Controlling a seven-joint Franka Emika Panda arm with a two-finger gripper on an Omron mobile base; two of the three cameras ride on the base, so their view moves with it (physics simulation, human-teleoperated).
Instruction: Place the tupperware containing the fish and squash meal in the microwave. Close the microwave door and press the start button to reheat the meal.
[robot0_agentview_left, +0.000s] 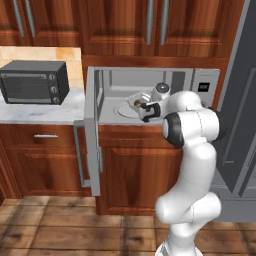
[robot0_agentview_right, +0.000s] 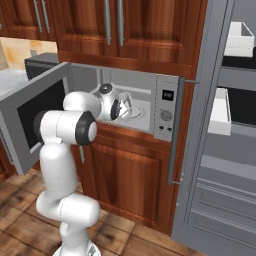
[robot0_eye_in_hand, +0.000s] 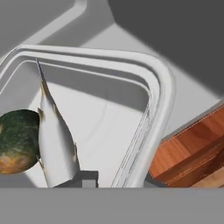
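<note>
Tupperware (robot0_agentview_left: 139, 101) with fish (robot0_eye_in_hand: 54, 135) and squash (robot0_eye_in_hand: 16, 146) is seen inside the microwave (robot0_agentview_right: 145, 107) at the gripper (robot0_agentview_left: 145, 111); finger grip cannot be told, possibly on the rim; microwave door (robot0_agentview_left: 92, 132) left open; start unpressed.

A dark grey toaster oven (robot0_agentview_left: 34, 81) with knobs sits on the pale marble worktop (robot0_agentview_left: 45, 111), against a tan tiled backsplash (robot0_agentview_left: 41, 53). Brown wooden cabinets (robot0_agentview_left: 125, 25) (long metal handles) hang above. White bins (robot0_agentview_right: 239, 39) rest on grey shelving (robot0_agentview_right: 235, 145). The floor (robot0_agentview_left: 60, 230) is brown wooden planks.
</note>
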